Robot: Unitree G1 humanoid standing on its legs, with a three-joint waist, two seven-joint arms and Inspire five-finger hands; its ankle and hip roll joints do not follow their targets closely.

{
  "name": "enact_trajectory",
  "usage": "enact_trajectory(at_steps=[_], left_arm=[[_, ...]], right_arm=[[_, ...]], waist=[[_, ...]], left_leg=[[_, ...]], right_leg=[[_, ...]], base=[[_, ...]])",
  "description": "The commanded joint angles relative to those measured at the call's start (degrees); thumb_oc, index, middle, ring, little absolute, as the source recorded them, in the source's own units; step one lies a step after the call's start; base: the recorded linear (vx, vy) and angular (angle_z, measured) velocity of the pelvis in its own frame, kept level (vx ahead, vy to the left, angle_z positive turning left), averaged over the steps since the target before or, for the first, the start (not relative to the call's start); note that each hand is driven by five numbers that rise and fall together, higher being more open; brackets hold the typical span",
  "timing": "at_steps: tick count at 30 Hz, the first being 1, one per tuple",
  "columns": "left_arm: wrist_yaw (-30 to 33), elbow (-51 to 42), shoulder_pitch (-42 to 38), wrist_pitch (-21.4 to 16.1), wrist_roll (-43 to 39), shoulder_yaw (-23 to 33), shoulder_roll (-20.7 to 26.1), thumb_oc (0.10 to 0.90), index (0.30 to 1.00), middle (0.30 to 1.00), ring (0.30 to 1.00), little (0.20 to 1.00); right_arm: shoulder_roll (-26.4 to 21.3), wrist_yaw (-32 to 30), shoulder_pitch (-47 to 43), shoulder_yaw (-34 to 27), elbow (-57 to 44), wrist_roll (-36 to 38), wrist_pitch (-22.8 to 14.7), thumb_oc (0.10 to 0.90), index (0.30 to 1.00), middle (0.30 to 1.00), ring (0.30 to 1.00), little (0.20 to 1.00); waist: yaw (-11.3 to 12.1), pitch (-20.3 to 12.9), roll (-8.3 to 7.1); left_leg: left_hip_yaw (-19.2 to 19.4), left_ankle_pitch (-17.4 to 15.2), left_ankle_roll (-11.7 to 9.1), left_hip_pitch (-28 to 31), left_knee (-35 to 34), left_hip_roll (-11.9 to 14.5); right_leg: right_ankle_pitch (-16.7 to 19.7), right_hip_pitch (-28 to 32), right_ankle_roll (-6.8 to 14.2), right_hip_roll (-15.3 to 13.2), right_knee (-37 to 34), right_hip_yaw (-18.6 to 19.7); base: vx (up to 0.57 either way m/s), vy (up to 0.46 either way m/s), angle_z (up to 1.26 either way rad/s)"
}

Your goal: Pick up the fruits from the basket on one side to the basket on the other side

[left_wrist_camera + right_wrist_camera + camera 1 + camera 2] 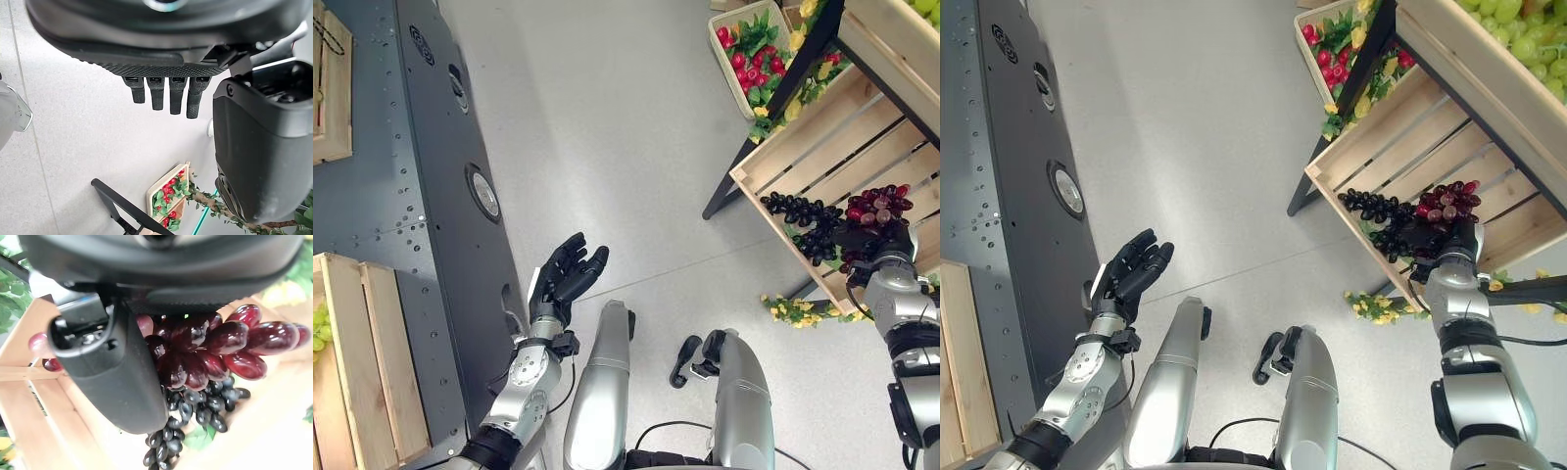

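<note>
1. The right hand reaches into the crate, its thumb against the red grapes; it grips them.
2. The black grapes lie just beside.
3. The left hand hangs over the floor, palm up, fingers relaxed, holding nothing.

A shop-like fruit display: slanted wooden crates of grapes on stands.

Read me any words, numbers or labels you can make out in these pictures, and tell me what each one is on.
No text can be read.
Dark grey panel: its round marks are too small to read.
Wooden crate with dark grapes and red grapes: no lettering shows.
</note>
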Motion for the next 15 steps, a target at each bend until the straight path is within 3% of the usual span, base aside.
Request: enact_trajectory(at_steps=[1, 4, 5, 6, 15], left_arm=[[-1.06, -9.22, 0.11, -3.95, 0.01, -0.65, 1.16, 0.800, 0.900, 0.900, 0.900, 0.900], [-1.10, -9.09, 0.27, -4.58, -0.35, -1.02, 1.20, 0.800, 0.900, 0.900, 0.900, 0.900], [-1.08, -9.03, 0.24, -4.68, -0.44, -1.12, 1.13, 0.800, 0.900, 0.900, 0.900, 0.900], [-1.12, -9.02, 0.23, -4.78, -0.59, -1.21, 1.12, 0.800, 0.900, 0.900, 0.900, 0.900], [-1.40, -9.08, 0.00, -6.19, -1.07, -2.46, 0.31, 0.800, 0.900, 0.900, 0.900, 0.900]], right_arm=[[-11.17, -6.42, -7.67, 0.86, -1.28, -4.89, -1.80, 0.400, 0.300, 0.300, 0.300, 0.300], [-11.99, -8.76, -10.67, 2.13, -0.94, -6.52, 0.72, 0.400, 0.300, 0.300, 0.300, 0.300], [-12.11, -9.46, -11.52, 2.55, -0.43, -7.21, 1.44, 0.720, 0.780, 0.780, 0.780, 0.780], [-12.19, -9.99, -12.15, 2.84, -0.03, -7.99, 2.08, 0.800, 0.900, 0.900, 0.900, 0.900], [-11.93, -8.21, -14.66, 5.79, 2.98, -12.08, 5.03, 0.800, 0.900, 0.900, 0.900, 0.900]], waist=[[0.15, -0.85, 0.64], [0.15, -0.85, 0.95], [0.17, -0.85, 1.04], [0.20, -0.85, 1.11], [-0.02, -0.85, 2.08]], left_leg=[[7.14, -3.45, 8.01, 3.13, 2.17, -2.03], [7.35, -3.46, 7.94, 3.13, 1.82, -1.91], [7.39, -3.39, 7.92, 3.24, 1.59, -1.91], [7.41, -3.33, 7.92, 3.31, 1.46, -1.91], [7.98, -3.30, 8.21, 4.23, 0.33, -1.84]], right_leg=[[7.95, 2.48, -4.22, 2.49, -3.85, 0.84], [7.76, 2.13, -4.27, 2.49, -3.77, 1.16], [7.73, 2.15, -4.30, 2.53, -3.86, 1.28], [7.71, 2.18, -4.32, 2.56, -3.92, 1.36], [7.24, 2.25, -4.77, 2.41, -4.08, 2.04]], base=[[0.00, 0.000, 0.00], [0.00, 0.000, 0.00], [0.00, 0.000, 0.00], [0.00, 0.000, 0.00], [0.00, 0.003, 0.00]])
